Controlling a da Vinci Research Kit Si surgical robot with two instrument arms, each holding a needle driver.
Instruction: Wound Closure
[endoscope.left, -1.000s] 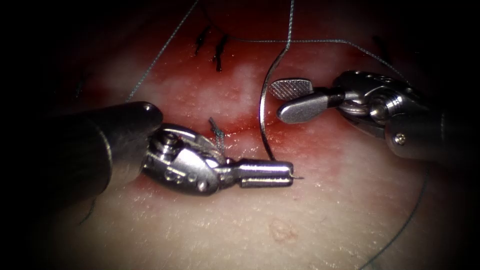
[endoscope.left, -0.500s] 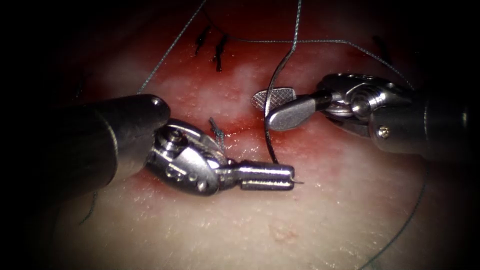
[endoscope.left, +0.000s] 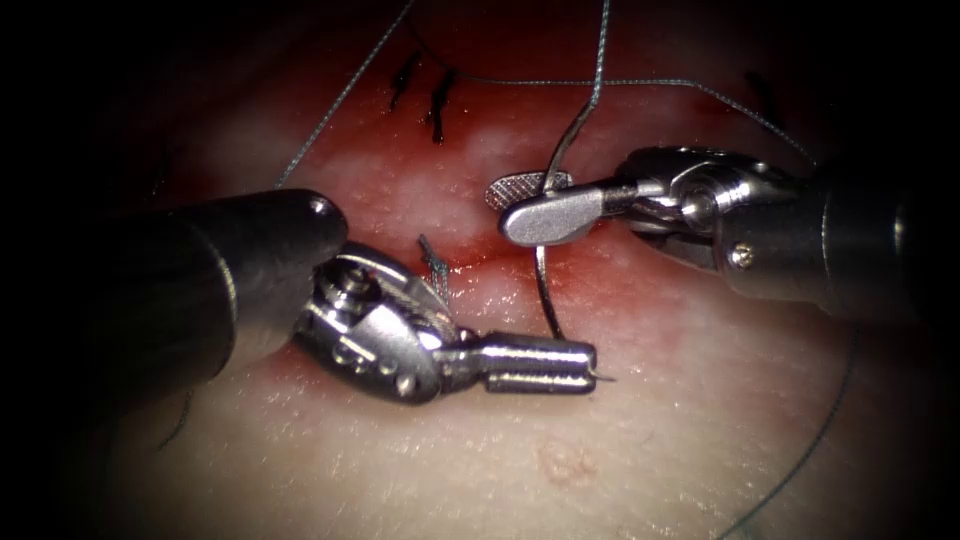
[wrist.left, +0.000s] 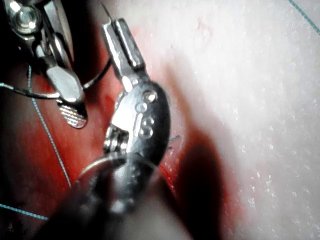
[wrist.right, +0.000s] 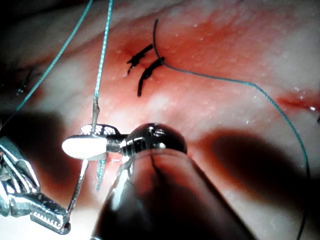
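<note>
Above the tissue (endoscope.left: 620, 440), my left tool (endoscope.left: 575, 364) is pinching the needle (endoscope.left: 541, 270) near its sharp tip, jaws squeezed tight. My right tool (endoscope.left: 520, 203) is sitting with its jaws a little apart around the needle's upper curve, near the thread (endoscope.left: 603, 45) end. Nowhere is the needle poking into the tissue; it is arching over the red fluid (endoscope.left: 590, 280) along the cut (endoscope.left: 480, 262).

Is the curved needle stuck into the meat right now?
No. In the endoscope view the needle arcs free above the tissue, gripped near its point by the left tool, with the right tool around its upper curve.
</note>
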